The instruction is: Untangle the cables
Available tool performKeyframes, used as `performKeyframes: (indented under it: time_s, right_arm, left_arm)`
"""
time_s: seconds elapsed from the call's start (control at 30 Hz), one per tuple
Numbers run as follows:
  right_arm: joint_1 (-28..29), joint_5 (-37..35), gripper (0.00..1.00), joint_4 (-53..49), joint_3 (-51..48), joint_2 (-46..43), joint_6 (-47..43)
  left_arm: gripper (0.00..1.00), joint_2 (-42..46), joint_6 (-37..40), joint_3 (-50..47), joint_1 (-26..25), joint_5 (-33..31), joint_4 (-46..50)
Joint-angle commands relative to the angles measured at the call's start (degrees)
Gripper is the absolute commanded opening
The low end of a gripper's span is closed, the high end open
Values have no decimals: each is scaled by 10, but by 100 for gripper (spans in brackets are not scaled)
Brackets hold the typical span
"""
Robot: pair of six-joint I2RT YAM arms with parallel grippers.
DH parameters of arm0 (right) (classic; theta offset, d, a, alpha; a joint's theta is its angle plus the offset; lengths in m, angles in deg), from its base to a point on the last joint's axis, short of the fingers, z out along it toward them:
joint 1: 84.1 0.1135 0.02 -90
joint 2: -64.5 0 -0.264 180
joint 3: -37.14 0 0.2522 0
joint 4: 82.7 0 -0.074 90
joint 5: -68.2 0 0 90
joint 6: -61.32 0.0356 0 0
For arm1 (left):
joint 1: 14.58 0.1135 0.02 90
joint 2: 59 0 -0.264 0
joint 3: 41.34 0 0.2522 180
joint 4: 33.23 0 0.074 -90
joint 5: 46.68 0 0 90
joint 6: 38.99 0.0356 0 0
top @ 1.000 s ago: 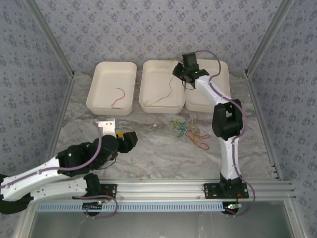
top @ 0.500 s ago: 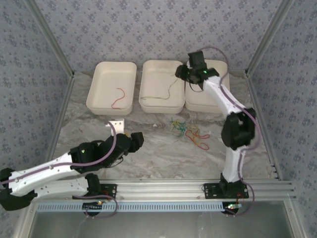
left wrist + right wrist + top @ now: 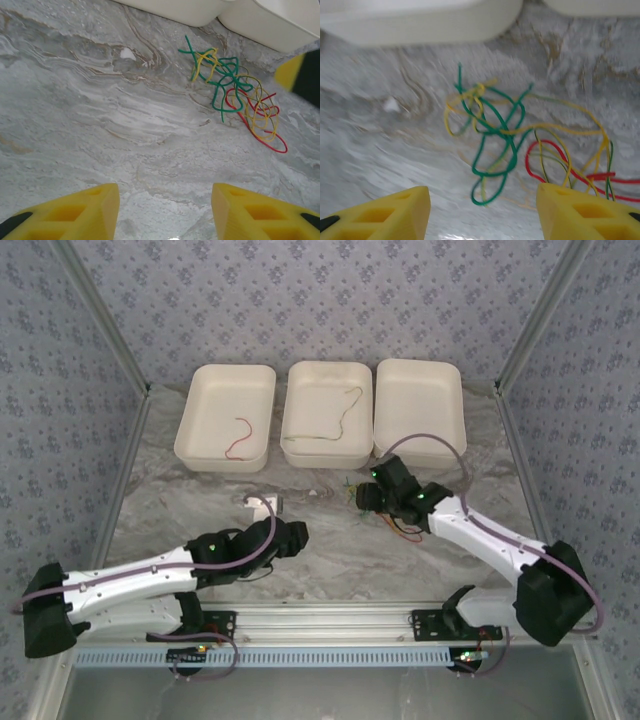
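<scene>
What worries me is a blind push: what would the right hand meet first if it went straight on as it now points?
Probably the tangle of cables, its green loop nearest, lying on the table just ahead of the right hand; depth is unclear.

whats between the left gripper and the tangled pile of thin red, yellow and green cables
Bare grey marbled tabletop, seen in the left wrist view, runs from the left gripper to the tangled cables; nothing else lies there.

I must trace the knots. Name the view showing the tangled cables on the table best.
Left wrist: the whole cable tangle lies sharp and unobstructed. Right wrist shows the cable tangle closer but blurred, red loops cropped. Top external shows it tiny, partly under the right hand.
</scene>
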Motion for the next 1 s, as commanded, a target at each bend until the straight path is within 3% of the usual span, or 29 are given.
performKeyframes:
  time_s: [0.0,0.17,0.47,0.63,0.83,0.97]
  right_arm:
    - [26,-68,60,-29,7,13,-47]
    - [35,-75,60,-52,36,65,-89]
    - [7,-67,51,-48,91,156,-100]
    - [-4,-53,36,-43,109,192,-109]
    - [-3,-62,0,-27,112,164,-137]
    - [-2,-54,0,-25,110,90,-144]
  left_arm:
    - [52,-3,-19,-11,1,21,-55]
    - [52,-10,-26,-22,2,21,-65]
    - [51,0,-30,-20,2,24,-53]
    - [51,2,-30,-21,1,23,-53]
    - [51,-15,-32,-19,2,30,-66]
    - [51,-21,-34,-19,0,31,-78]
